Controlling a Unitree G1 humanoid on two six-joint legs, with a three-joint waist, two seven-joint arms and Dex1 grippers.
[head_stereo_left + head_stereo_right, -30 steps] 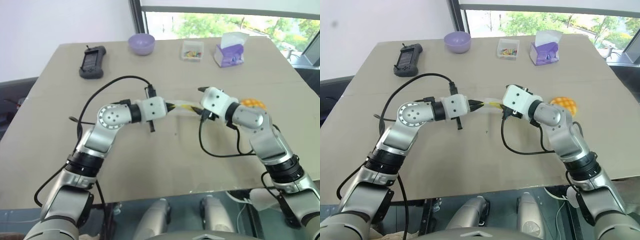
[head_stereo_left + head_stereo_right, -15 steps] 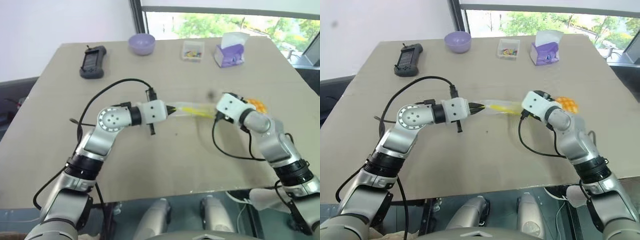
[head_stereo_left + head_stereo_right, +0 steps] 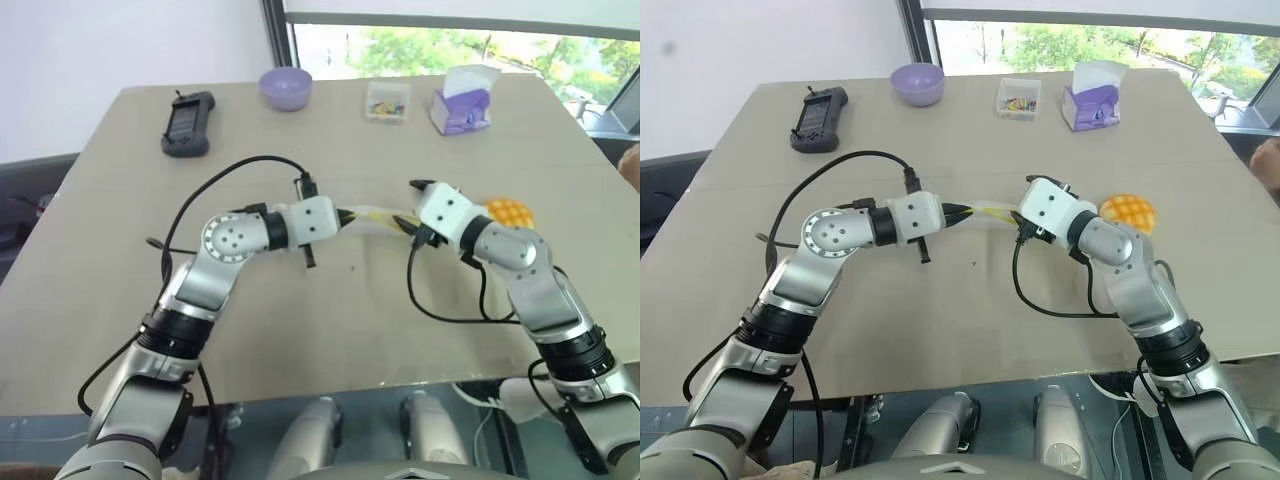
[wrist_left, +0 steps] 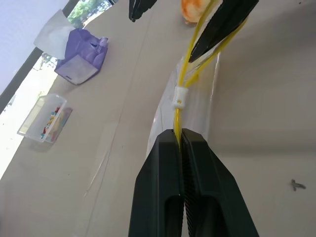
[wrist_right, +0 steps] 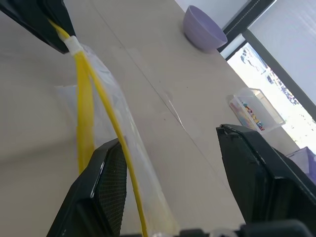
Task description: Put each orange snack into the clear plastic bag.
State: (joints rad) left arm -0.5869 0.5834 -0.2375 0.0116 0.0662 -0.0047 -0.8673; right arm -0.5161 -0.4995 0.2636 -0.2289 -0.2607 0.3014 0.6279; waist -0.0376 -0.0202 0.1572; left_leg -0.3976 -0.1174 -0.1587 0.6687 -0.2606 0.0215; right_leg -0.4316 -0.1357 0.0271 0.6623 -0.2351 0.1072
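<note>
- Left eye view: the clear plastic bag (image 3: 378,218) hangs stretched between the two arms above the middle of the counter (image 3: 120,290), its long axis running left to right. The left gripper (image 3: 348,215) is pinched tight on the bag's left end. The right gripper (image 3: 412,207) stands at the bag's right end with its jaws apart.
- Right eye view: the orange snack (image 3: 1128,211) lies on the counter just right of the right arm, so that arm is much the nearer one to fetch it.
- Left wrist view: the bag's yellow strip (image 4: 178,106) splits into two lines past its white slider, and one black finger of the right gripper lies at that opening.
- Right wrist view: one finger sits beside the yellow strip, the other well clear; whether the near finger is inside the mouth I cannot tell.
</note>
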